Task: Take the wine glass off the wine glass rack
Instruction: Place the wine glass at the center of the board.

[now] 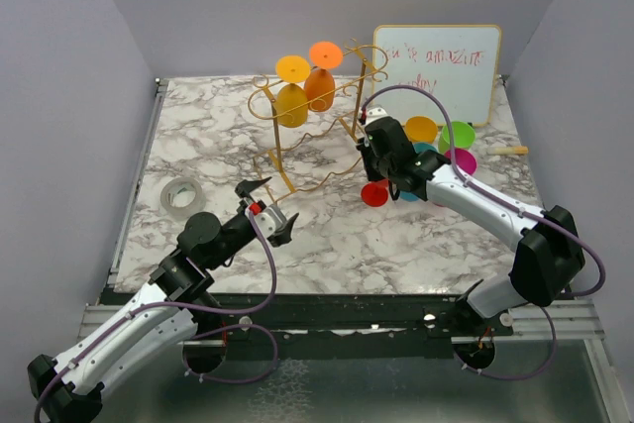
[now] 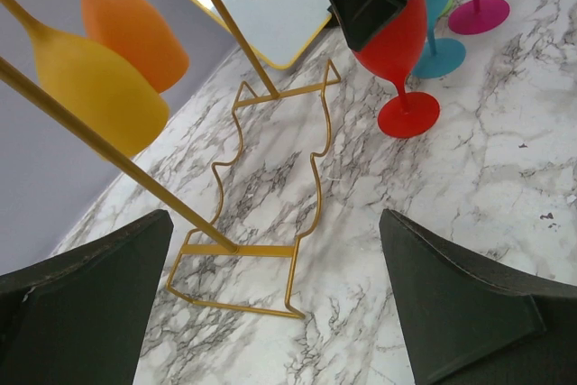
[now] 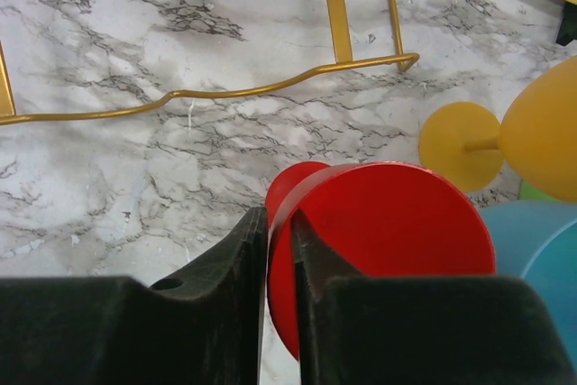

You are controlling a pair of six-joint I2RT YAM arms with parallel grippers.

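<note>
Nearest the arm bases, the left fingers (image 2: 81, 313) are hanging wide apart over the marble worktop (image 1: 396, 235), holding nothing and touching nothing. A grey tape roll (image 1: 170, 200) is lying flat just to their left.

Farther in and to the right, the red wine glass (image 2: 401, 47) is standing off the rack, its foot resting on the worktop and its mouth facing up, so its long axis is running straight up from the marble. The right fingers (image 3: 180, 322) are reaching down onto its rim, one finger sitting inside the bowl and the other outside, with only the thin red wall between them. They are barely apart, and whether they are pressing on the wall cannot be told.

Just behind and to the left of this glass, the wine glass rack (image 2: 243, 250) is standing with its wavy base rails lying on the marble. A yellow glass (image 1: 291, 106) and an orange glass (image 1: 319, 89) are hanging from its top rails, feet up and bowls down, side by side.

To the right of the red glass, a teal glass (image 2: 440, 56) is standing just beside it, with a magenta glass (image 2: 478, 15), a green glass (image 1: 458, 134) and another yellow one (image 1: 421, 129) crowding close behind. A whiteboard (image 1: 446, 76) is leaning at the far edge.
</note>
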